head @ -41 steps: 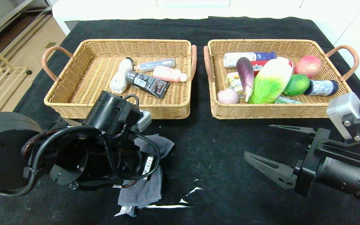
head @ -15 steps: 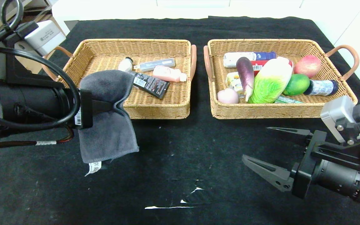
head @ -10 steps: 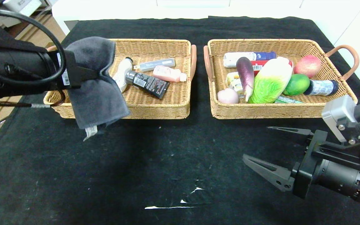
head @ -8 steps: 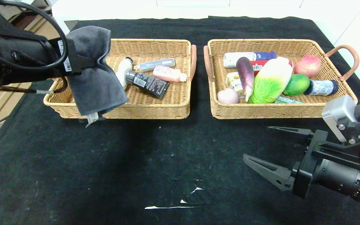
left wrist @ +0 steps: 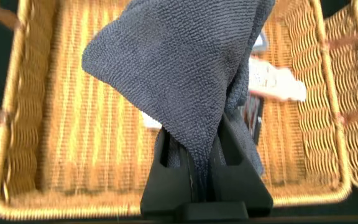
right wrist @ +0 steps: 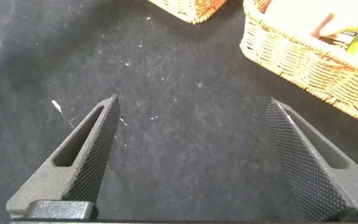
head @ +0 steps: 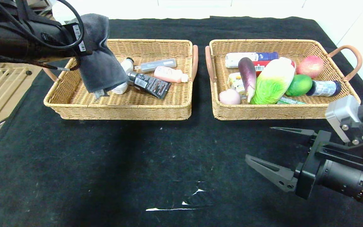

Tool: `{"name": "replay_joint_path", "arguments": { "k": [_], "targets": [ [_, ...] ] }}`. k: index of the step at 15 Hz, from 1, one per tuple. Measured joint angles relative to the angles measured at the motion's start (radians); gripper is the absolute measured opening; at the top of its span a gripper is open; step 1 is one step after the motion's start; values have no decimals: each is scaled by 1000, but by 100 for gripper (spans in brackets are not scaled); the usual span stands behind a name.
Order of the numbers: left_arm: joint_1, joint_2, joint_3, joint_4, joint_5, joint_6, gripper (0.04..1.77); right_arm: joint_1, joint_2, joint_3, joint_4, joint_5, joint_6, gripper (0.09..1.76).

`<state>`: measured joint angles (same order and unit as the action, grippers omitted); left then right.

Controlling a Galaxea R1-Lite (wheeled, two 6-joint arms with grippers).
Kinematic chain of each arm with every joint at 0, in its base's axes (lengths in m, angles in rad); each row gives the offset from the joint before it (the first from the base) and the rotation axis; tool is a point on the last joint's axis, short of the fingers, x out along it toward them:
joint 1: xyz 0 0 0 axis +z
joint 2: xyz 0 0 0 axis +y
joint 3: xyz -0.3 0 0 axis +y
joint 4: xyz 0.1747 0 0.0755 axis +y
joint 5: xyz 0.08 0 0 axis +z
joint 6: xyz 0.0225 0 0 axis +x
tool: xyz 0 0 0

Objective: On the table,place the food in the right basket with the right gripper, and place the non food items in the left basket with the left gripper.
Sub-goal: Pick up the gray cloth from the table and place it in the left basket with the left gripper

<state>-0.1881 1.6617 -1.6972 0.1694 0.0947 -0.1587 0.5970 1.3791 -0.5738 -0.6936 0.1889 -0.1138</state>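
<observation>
Step in hand: the left gripper [head: 85, 47] is holding the towel [head: 101, 60] over the left basket [head: 121, 108], ready for release.
Left gripper: its fingers [left wrist: 166, 163] are pinching a fold of the towel between them; the wrist view is showing the cloth draping over and ahead of the jaws.
Towel: it is hanging free above the basket's left half, its lower edge and tag reaching down near the white bottle [head: 123, 80]; whether it is touching the bottle cannot be told.
Basket contents: the white bottle, a black tube [head: 150, 84], a pink bottle [head: 170, 74] and a grey tube [head: 155, 65] are lying toward the middle and right.
Doing it well: lowering a little before opening looks wise, so the cloth is settling inside the rim and not trailing over the left wall. The bare wicker floor at the left seems the better landing spot.
Risk: the terry cloth may be clinging to the finger pads on opening, so lifting straight up afterwards should be shaking it loose.
Right gripper [head: 274, 154]: it is parked low over the table [head: 169, 151] in front of the right basket [head: 263, 110], fingers spread wide and holding nothing.
Right basket: it is holding the food items, along with some bottles.
</observation>
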Motion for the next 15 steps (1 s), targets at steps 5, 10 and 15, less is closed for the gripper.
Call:
{"name": "replay_joint_path", "arguments": {
  "k": [5, 10, 15],
  "targets": [
    [39, 81, -42, -85, 55, 32, 19, 4, -7, 1, 0, 0, 0, 171],
    [67, 123, -49, -102, 56, 36, 44, 9, -16, 4, 0, 0, 1, 171],
    [70, 131, -50, -101, 56, 34, 104, 9, -18, 4, 0, 0, 1, 171]
  ]
}}
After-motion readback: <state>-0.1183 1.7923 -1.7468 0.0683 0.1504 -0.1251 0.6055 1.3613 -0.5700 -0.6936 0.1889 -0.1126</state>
